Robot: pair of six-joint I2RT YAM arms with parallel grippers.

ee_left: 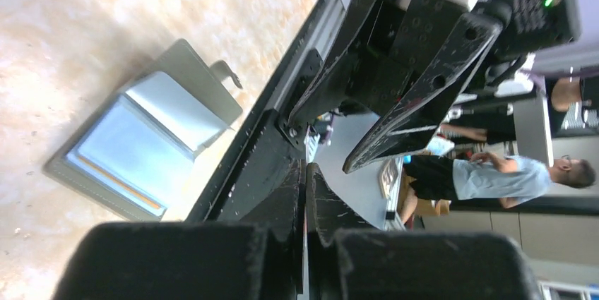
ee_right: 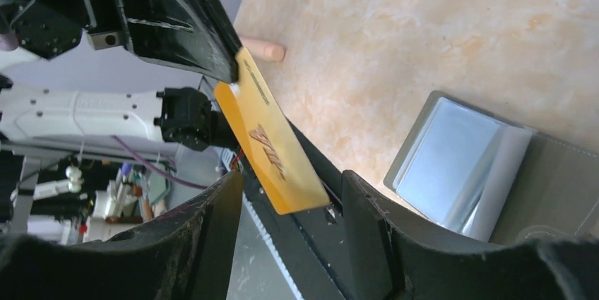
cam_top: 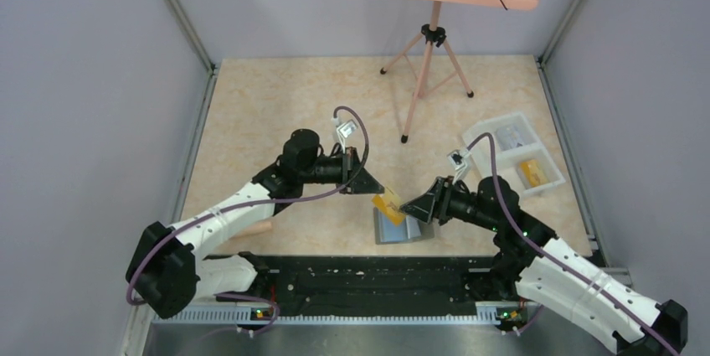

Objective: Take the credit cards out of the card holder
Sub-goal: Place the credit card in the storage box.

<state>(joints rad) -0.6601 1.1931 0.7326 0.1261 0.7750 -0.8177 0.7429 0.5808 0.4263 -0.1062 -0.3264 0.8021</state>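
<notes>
The left fingers (ee_right: pixel 185 28) pinch one yellow card (ee_right: pixel 272 152) by its corner, up above the open card holder (ee_right: pixel 459 166) on the tabletop (ee_right: pixel 438 25). The right fingers (ee_right: pixel 212 236) stand spread either side of it (likely ready to take it toward the white tray (cam_top: pixel 489 124), far right).

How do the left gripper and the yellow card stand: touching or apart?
Touching. The right wrist view shows the left gripper pinching the yellow card at its upper corner, with no gap.
</notes>
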